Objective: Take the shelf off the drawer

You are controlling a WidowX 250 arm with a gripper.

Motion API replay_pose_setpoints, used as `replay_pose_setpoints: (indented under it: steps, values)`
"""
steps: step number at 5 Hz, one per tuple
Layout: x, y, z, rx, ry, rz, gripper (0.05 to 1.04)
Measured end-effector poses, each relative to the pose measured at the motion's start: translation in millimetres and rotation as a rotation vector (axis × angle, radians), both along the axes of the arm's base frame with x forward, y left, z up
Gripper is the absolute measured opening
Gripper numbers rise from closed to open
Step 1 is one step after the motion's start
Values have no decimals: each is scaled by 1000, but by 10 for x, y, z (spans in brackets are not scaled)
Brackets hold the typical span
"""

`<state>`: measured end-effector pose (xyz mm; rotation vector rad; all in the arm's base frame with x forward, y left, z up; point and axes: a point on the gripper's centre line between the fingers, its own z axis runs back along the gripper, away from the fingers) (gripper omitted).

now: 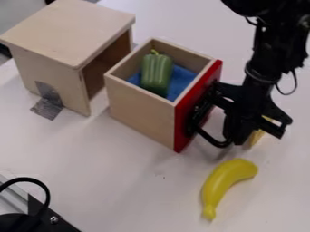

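I note the case at left. Right of it, the drawer runs lengthwise towards the gripper, its handle just left of that gripper. Spread or pressed together, I cannot tell.

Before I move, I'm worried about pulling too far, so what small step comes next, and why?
Probably ease the gripper away from the drawer's red front: the drawer looks fully out, with a gap between it and the wooden cabinet, so more pulling seems needless.
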<state>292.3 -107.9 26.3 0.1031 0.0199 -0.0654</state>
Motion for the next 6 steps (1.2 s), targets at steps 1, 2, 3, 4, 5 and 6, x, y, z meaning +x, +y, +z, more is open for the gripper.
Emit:
replay_pose_setpoints:
  steps: [1,2,3,4,5,6]
  values:
    - [-19,-45,-9,9,5,-9,142]
    - [-21,-51,-7,0,7,21,328]
    - [-33,4,26,3,5,56,671]
    - [-20,16,345,-23,-62,66,928]
    - [-56,43,598,-39,-95,77,999]
    - [-110,106,808,-66,-103,85,998]
